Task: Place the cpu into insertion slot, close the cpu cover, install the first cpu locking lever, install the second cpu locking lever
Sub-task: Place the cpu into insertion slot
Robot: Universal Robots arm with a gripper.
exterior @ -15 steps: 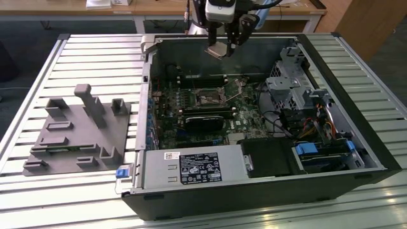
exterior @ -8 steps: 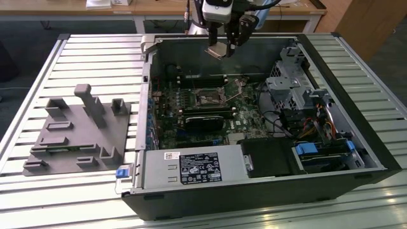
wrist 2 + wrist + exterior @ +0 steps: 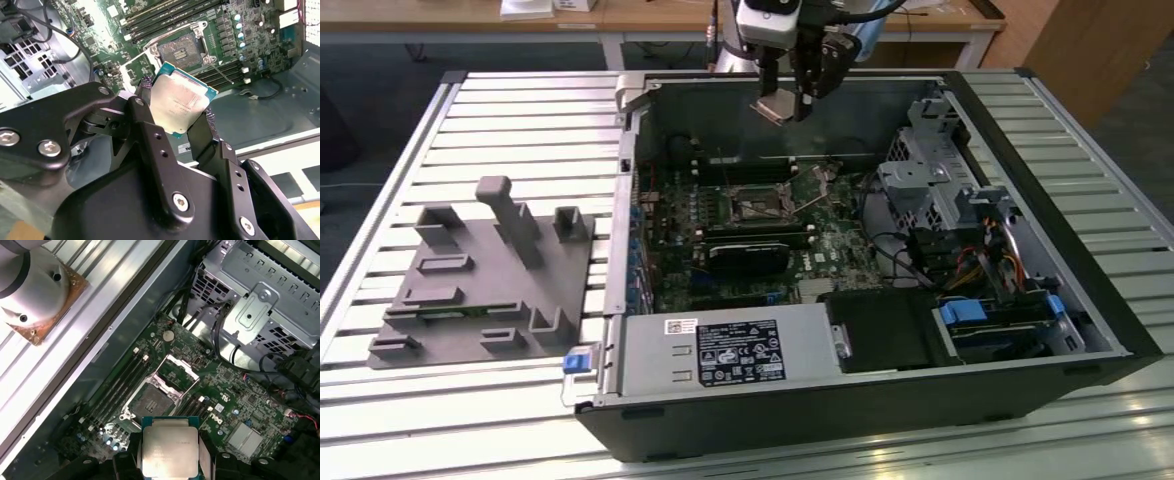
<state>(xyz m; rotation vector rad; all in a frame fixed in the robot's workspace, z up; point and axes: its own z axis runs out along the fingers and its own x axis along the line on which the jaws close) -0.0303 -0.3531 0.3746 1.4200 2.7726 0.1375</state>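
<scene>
The gripper (image 3: 176, 104) is closed on the cpu (image 3: 169, 452), clamped edge-to-edge between both fingers. The cpu hangs well above the insertion slot (image 3: 156, 401), not touching it. The cpu cover (image 3: 176, 371) stands raised beside that slot.

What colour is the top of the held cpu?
The cpu top is pale silvery grey with a green edge, clearest in the second wrist view.

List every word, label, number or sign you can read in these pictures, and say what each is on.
No text is legible.
The cpu, held in the gripper: engraving too small to read.
The black label on the power supply: too small.
The white sticker beside it: too small.
The motherboard, white markings: too small.
</scene>
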